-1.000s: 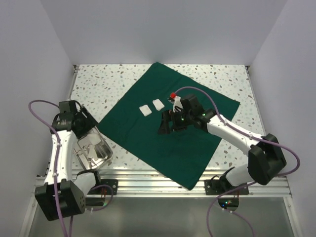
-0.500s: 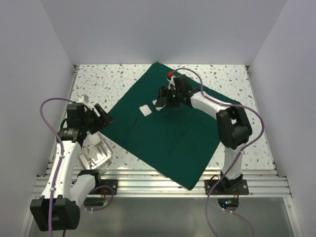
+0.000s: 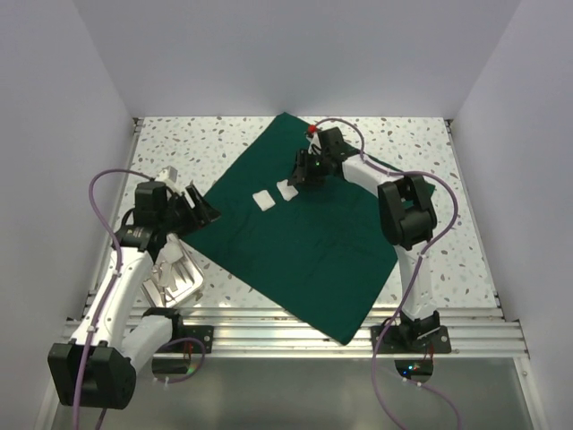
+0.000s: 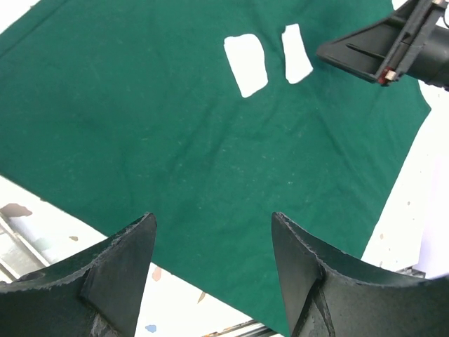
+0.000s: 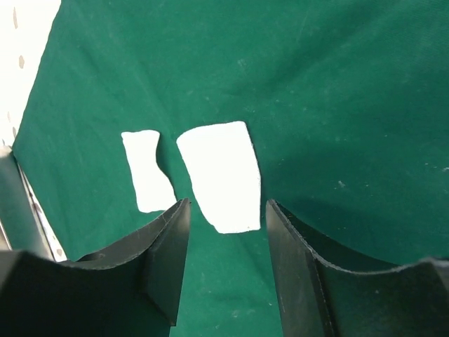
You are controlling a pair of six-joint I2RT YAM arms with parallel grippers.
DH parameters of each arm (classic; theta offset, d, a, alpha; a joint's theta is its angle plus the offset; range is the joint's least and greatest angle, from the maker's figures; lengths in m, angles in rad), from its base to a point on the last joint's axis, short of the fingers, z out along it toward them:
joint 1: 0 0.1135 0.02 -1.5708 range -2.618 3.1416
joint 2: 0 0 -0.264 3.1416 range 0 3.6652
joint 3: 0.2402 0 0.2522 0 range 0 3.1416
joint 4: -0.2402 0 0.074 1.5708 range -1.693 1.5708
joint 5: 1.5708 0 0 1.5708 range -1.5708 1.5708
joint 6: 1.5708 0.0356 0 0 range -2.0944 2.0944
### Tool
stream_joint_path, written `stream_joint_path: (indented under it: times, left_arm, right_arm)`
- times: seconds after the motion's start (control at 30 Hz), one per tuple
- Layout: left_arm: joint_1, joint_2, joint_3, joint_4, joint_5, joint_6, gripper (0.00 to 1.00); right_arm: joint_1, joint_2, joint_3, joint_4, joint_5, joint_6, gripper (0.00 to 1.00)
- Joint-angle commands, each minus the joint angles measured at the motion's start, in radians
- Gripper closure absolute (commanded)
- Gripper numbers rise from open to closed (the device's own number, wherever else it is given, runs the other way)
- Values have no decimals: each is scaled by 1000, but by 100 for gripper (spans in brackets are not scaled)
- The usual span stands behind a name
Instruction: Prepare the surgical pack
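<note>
The surgical pack is not yet a bundle: its green drape [image 3: 304, 242] lies spread flat as a diamond, with two pads on its far half. The right gripper [image 5: 226, 207] hangs over the white pad [image 5: 219, 175] nearer the drape's far corner, fingers partly open, astride the pad and holding nothing. To pick it cleanly, I judge it should sink until the tips press the drape, stay centred so the second pad [image 5: 147, 170] just beside is not nudged, and pinch lightly so that no cloth is caught. The left gripper [image 4: 210, 225] hovers wide open and empty above the drape's left edge; the steel tray [image 3: 175, 278] sits off that edge. A second ago the right gripper was over the drape's middle and the left one above the tray; the pads have not moved.
</note>
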Motion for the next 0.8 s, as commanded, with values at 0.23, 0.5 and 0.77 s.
stream_joint_path:
  times: [0.23,0.5,0.77]
  left_arm:
    - [-38,14,-2,74,1,-21,30]
    - [-47,12,0,72,-12,-27,30]
    - [-53,14,1,71,-18,-28,30]
  right_arm:
    - [-3,9,24,-15,-27,-31,52]
    - [-4,35,10,-9,-57,-23,53]
    - [-4,54,10,-1,-71,-16,57]
